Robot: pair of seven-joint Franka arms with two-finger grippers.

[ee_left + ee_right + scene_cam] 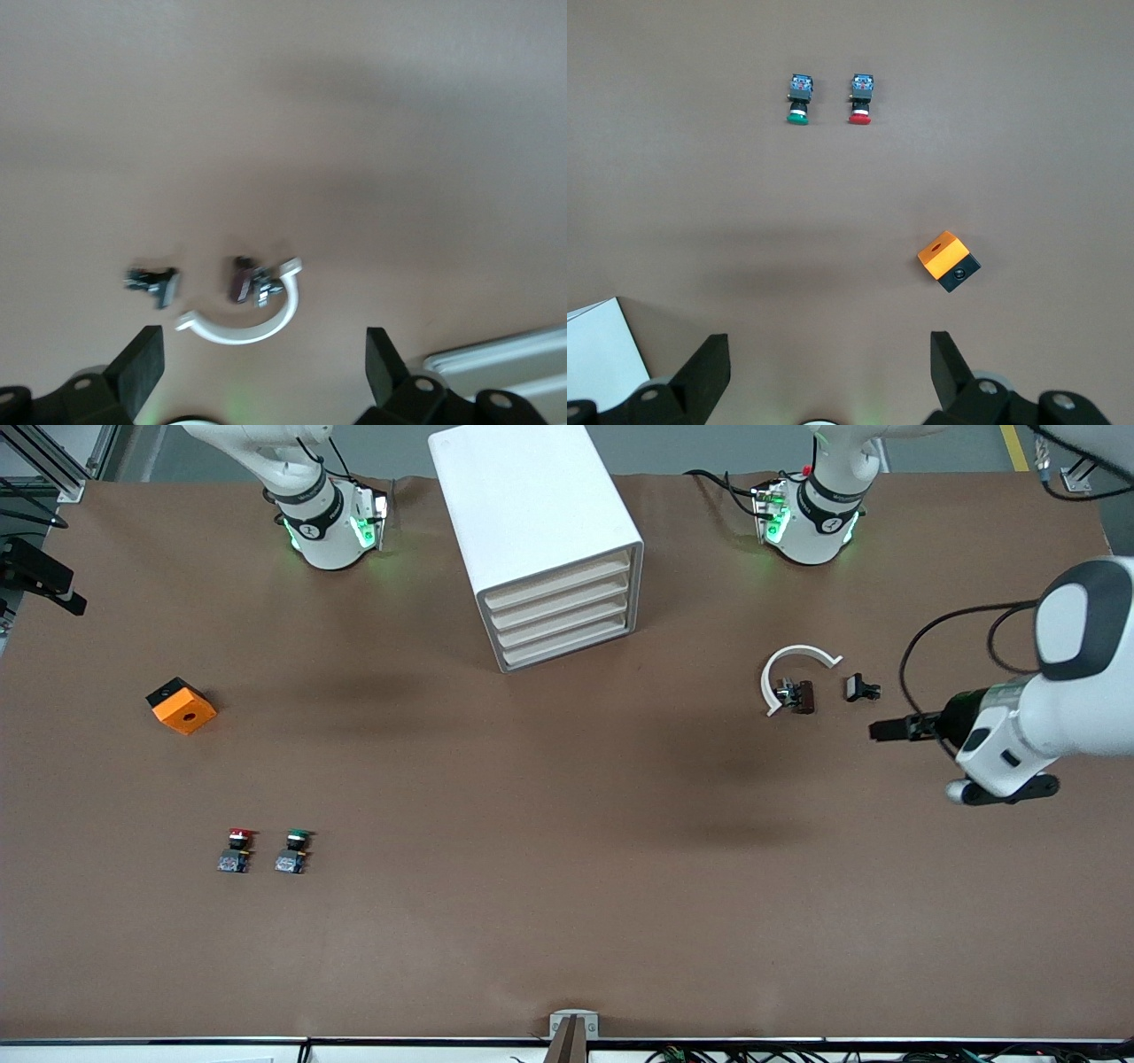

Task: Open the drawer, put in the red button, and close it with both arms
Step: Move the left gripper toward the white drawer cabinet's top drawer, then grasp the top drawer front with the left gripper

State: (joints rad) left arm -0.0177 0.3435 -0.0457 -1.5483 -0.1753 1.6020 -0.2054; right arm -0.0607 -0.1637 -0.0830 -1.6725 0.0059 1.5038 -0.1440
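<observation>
Left hand [886,730] up in the air over bare counter [567,921] at the left arm's end, fingers [142,365] spread wide, nothing between them. Just beside it on the counter, toward the cabinet: a small black clip [861,687], then a white ring piece [791,670] with a gap in it, curving around a dark little part [796,695]. Clip and ring apart, not touching. Wide brown surface free between these and the cabinet.

Right hand [830,367] partly seen at the left edge of the front view; from its own wrist view, fingers [707,365] parted wide and holding nothing, over open counter near a corner of the cabinet [542,538].

Cabinet standing between the two bases, turned at an angle, all four drawers shut and flush; the drawer [567,648] lowest in the stack level with the rest. Clear room in front of it.

Red button [236,851] toward the right arm's end, nearer the front camera, cap pointing away from that camera. Green button [293,851] just beside it, apart, on the side toward the counter's middle. Orange block [182,706] farther from the camera than both, well apart. Broad empty counter from the buttons to the near edge.
</observation>
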